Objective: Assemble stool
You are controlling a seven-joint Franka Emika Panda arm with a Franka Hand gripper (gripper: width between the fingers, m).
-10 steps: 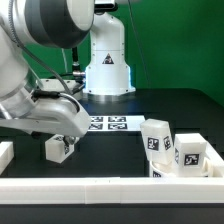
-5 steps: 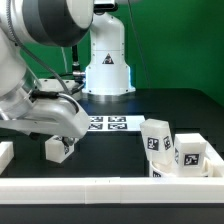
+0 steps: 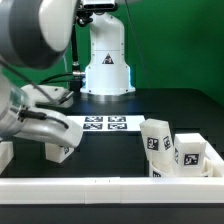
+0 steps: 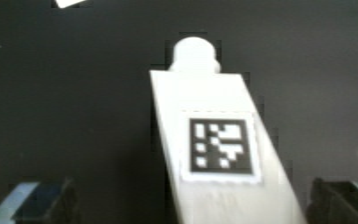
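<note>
Leg (image 4: 208,130) lies tag-up on the black table (image 4: 51,90), at the exterior view's left, between the claw's (image 4: 190,200) fingers (image 4: 34,202), which are spread wide, touch neither side and hold nothing.

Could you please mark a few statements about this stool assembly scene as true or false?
1. The claw is open, with a leg lying between its fingers. True; dark gaps show on both sides of the leg in the wrist view.
2. The marker board is lifted in the claw. False: it lies flat on the table.
3. Two other legs sit close together toward the exterior view's right. True.
4. The leg under the claw is plain, without any tag. False: a black-and-white tag shows on its upper face.
</note>
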